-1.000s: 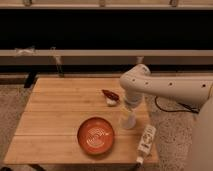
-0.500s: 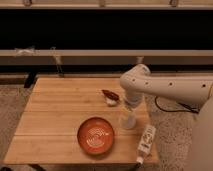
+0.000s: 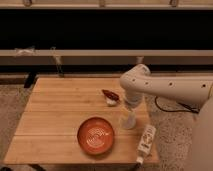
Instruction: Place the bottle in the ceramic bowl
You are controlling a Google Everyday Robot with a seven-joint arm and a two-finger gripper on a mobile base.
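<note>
A: Reaching for the bottle (image 3: 146,140), flat at the counter's (image 3: 55,110) front right edge, beside the bowl (image 3: 95,135)?

B: Not yet: hovering the gripper (image 3: 129,120) between them with released jaws. Better to straddle its middle crosswise, close gently, lift clear of the rim.

We record the claw (image 3: 129,120) pointing down over the right part of the wooden table (image 3: 60,110). Near the claw, farther back and toward the view's left, lies a small dark-red-and-white object (image 3: 110,96); we cannot tell its kind. Beyond the claw on the view's right, off the table, a black cable (image 3: 167,106) loops over speckled flooring (image 3: 15,100). Well behind the claw, a pale horizontal rail (image 3: 90,53) runs against a dark wall (image 3: 100,30).
</note>
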